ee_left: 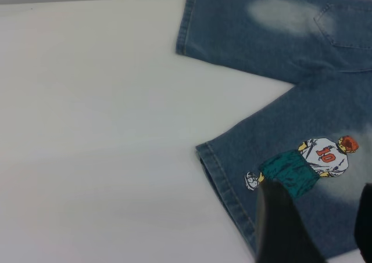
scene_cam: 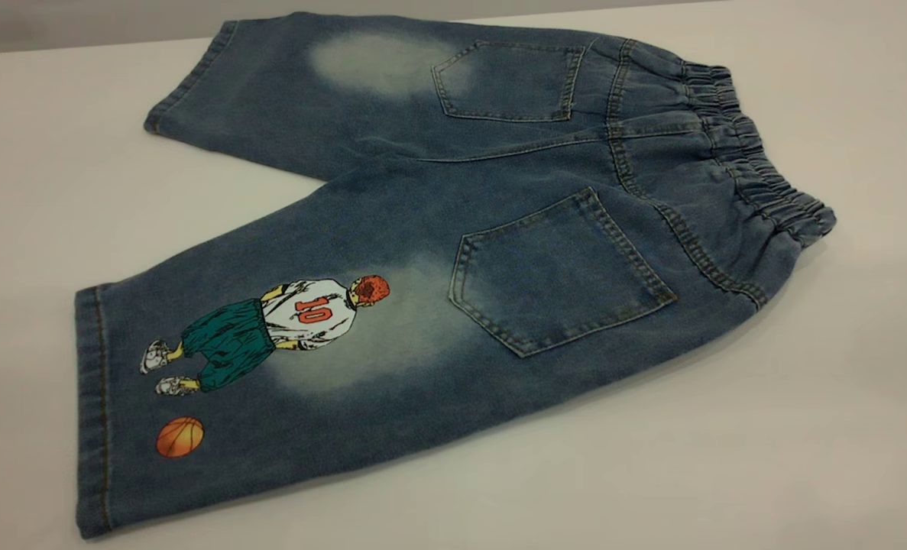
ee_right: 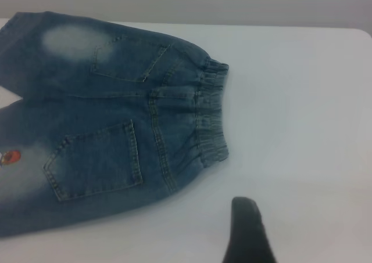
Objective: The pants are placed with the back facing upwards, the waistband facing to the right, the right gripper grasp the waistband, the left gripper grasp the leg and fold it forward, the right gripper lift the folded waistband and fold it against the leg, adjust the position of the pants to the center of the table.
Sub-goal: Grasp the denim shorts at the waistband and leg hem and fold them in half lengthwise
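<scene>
Exterior view: the pants (scene_cam: 438, 252) are laid flat, back up, on the white tabletop (scene_cam: 804, 428), with no arm in sight. Their long axis runs from the leg hems (scene_cam: 90, 412) toward the tabletop's left edge to the waistband (scene_cam: 759, 168) toward its right edge. In the left wrist view the left pincer (ee_left: 317, 228) hangs over the printed leg beside its hem, fingers (ee_left: 279, 228) part open. In the right wrist view one dark finger (ee_right: 247, 231) of the right pincer is seen over bare tabletop just off the waistband (ee_right: 212, 115); its spread cannot be told. Each arm is judged nearer its own end.
</scene>
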